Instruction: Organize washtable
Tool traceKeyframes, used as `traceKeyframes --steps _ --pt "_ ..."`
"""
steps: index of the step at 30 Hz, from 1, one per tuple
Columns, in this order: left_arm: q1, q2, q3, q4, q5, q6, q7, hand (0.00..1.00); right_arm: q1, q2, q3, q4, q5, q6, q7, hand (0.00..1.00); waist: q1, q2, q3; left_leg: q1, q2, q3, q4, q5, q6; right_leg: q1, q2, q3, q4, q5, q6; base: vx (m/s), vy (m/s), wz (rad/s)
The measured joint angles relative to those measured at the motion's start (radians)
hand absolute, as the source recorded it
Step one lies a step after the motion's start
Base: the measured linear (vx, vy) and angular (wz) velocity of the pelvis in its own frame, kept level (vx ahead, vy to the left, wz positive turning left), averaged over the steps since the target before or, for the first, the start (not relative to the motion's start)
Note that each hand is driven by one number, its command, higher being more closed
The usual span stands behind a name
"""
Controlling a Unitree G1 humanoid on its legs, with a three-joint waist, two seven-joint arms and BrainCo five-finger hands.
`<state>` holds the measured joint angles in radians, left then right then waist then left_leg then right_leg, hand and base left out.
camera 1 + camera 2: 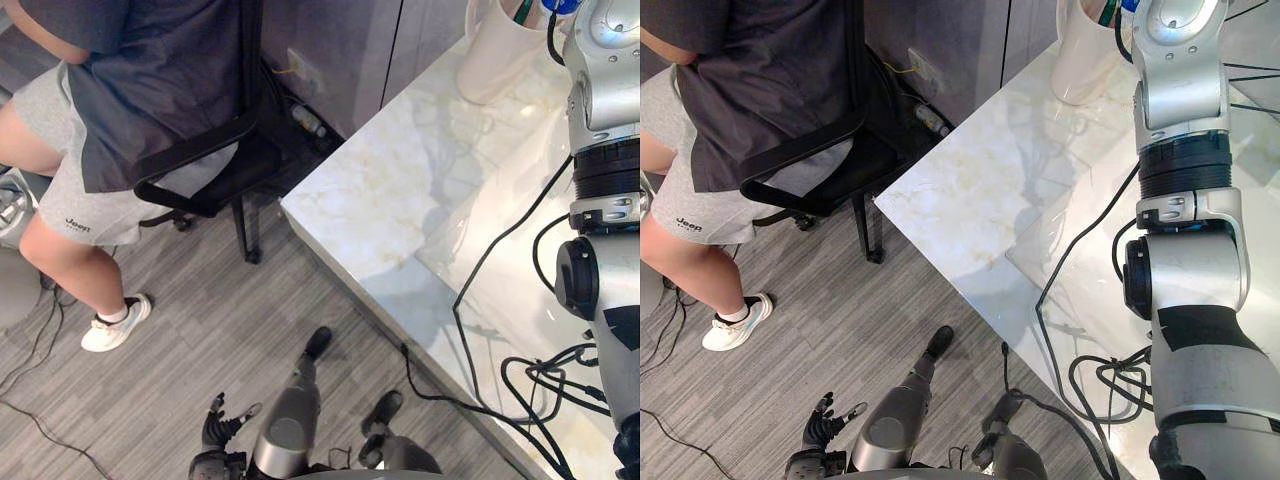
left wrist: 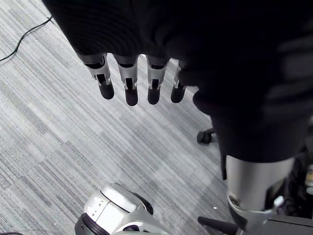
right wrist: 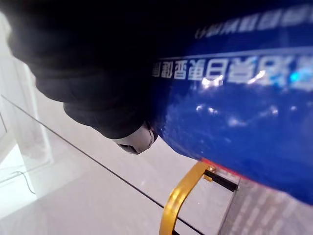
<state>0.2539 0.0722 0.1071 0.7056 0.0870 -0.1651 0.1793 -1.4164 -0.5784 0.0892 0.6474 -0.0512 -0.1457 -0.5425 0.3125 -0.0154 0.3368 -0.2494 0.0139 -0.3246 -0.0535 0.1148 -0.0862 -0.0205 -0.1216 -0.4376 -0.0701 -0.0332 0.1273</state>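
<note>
The fingers [image 2: 126,85] of the left hand [image 1: 218,430] hang straight and relaxed, a little apart, with nothing in them. This hand is low over the grey striped floor [image 1: 200,330], well apart from the table. The right hand [image 3: 93,73] holds a blue container [image 3: 234,107] close against its dark cover, and one fingertip [image 3: 133,141] presses on the container's glossy side; the other fingers are hidden behind it.

The white marble table [image 1: 380,190] takes the right side of the eye views, and its near corner points toward the floor. Left of it a person [image 1: 130,90] in a dark shirt and grey shorts sits on a black chair [image 1: 215,170], one white shoe [image 1: 115,325] flat on the floor.

At the far end of the table stands a tall white cup [image 1: 495,60]. The blue container is in the air just beside the cup's rim, at the end of the raised right arm. Below it, in the right wrist view, a thin golden bar [image 3: 178,200] curves up from the pale surface.
</note>
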Motion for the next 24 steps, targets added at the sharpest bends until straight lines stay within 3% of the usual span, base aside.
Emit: traceKeyframes --steps 4,5,24 --pt "0.000 0.002 -0.007 0.001 -0.006 0.000 0.001 0.00 0.000 0.000 0.002 0.000 0.000 0.000 0.001 1.00 0.000 0.002 0.002 0.001 0.001 0.002 0.000 0.000 0.000 -0.001 0.000 0.002 0.001 0.000 0.000 -0.01 0.017 -0.01" --pt "0.000 0.002 -0.007 0.002 -0.006 0.000 0.001 0.00 0.000 0.000 0.006 0.000 0.000 0.000 0.001 0.00 -0.001 0.002 0.002 0.001 0.001 0.002 0.000 0.000 0.000 -0.001 0.000 0.002 0.001 0.000 0.000 0.00 0.000 0.00" --pt "0.000 0.010 -0.018 0.003 -0.007 0.001 0.003 0.00 0.049 0.015 0.031 0.008 -0.022 0.002 0.018 0.00 -0.026 0.001 0.002 0.010 0.004 0.002 -0.005 0.009 -0.003 -0.001 -0.001 0.004 0.017 -0.004 -0.006 0.00 0.000 0.00"
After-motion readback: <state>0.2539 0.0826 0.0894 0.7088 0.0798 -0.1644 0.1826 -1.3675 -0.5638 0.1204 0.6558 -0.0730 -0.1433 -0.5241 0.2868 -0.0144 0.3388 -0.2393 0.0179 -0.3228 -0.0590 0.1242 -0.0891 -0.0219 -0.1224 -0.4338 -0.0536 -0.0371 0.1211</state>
